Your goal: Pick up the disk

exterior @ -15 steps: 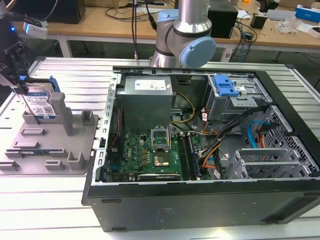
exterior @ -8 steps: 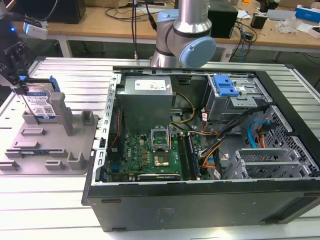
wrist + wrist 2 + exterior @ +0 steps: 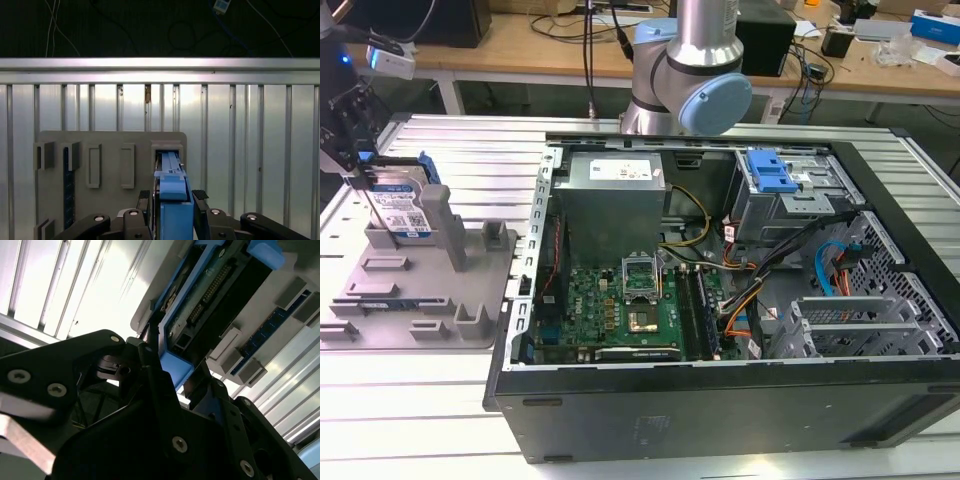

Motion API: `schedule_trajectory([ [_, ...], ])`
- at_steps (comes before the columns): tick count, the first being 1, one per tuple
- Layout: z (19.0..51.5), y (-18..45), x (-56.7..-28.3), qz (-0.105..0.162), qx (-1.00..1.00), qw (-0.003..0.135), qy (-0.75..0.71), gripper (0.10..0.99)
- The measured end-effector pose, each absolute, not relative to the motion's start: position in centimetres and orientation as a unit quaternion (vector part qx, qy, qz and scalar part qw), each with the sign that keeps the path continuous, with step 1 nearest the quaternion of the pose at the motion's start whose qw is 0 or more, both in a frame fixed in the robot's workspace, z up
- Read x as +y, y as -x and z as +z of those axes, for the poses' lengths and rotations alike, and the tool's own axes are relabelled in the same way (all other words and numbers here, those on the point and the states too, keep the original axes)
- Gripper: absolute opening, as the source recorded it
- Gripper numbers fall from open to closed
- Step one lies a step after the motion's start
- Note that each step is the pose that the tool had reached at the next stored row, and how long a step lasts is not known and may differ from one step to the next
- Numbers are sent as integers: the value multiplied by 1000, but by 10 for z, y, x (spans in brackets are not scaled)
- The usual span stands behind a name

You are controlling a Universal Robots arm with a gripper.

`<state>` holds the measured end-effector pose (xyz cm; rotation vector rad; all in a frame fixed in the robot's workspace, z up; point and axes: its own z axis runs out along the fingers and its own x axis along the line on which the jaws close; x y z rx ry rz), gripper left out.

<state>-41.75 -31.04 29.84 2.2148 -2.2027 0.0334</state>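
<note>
Pinching the disk [image 3: 175, 215] by its blue frame, gripper [image 3: 174, 194] fingers snug on both sides (disk upright in grey holder tray [image 3: 110, 210])

The arm [image 3: 700, 40] is a silver tube on grey rounded joints, one closed by a pale blue cap [image 3: 716, 104]. The claw [image 3: 172, 196] is black, built of flat links studded with silver screws [image 3: 179, 443]; a small white box [image 3: 390, 62], perhaps a camera, rides beside it.
</note>
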Motion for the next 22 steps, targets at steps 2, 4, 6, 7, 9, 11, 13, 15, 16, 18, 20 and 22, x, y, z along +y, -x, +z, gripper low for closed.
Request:
schedule_trajectory([
  [2,298,418,-310,11,-705,9,-709,451],
  [4,298,418,-310,11,-705,9,-709,439],
  [6,298,418,-310,11,-705,9,-709,373],
  [7,298,418,-310,11,-706,9,-709,365],
  [9,298,418,-311,11,-706,9,-708,365],
  [11,298,418,-311,11,-706,9,-708,365],
  [13,298,417,-311,11,-706,9,-708,365],
  [15,298,417,-311,11,-706,9,-708,365],
  [16,298,417,-311,11,-706,9,-708,365],
  [18,298,418,-311,11,-706,9,-708,365],
  [20,301,418,-311,9,-706,7,-708,365],
  [22,306,418,-311,8,-706,6,-708,365],
])
